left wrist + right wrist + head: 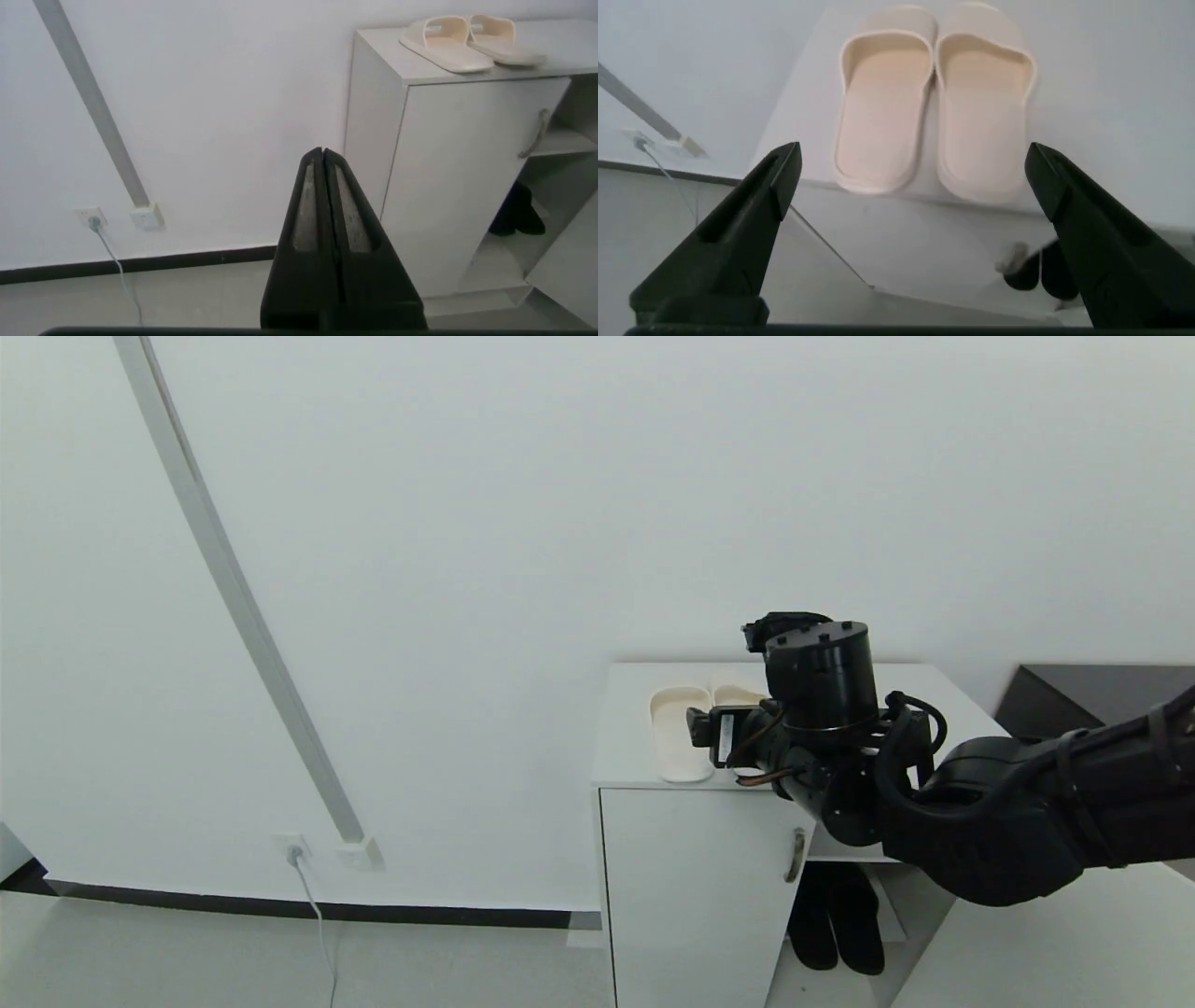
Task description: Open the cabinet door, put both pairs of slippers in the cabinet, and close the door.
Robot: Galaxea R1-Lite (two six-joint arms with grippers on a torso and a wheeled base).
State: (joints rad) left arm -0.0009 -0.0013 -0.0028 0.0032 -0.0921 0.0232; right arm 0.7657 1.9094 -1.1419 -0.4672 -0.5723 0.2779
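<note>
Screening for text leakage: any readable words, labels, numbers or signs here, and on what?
None readable.
White sticker on right arm: print too small to read.
Beige slippers, cabinet, wall socket: no text seen.

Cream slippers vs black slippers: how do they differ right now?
Colour: the cream slippers are pale, the black slippers dark. Place: the cream slippers lie on the cabinet top, the black slippers inside the cabinet, under the shelf. The open right gripper faces the cream slippers, not the black slippers. Both pairs lie side by side.
</note>
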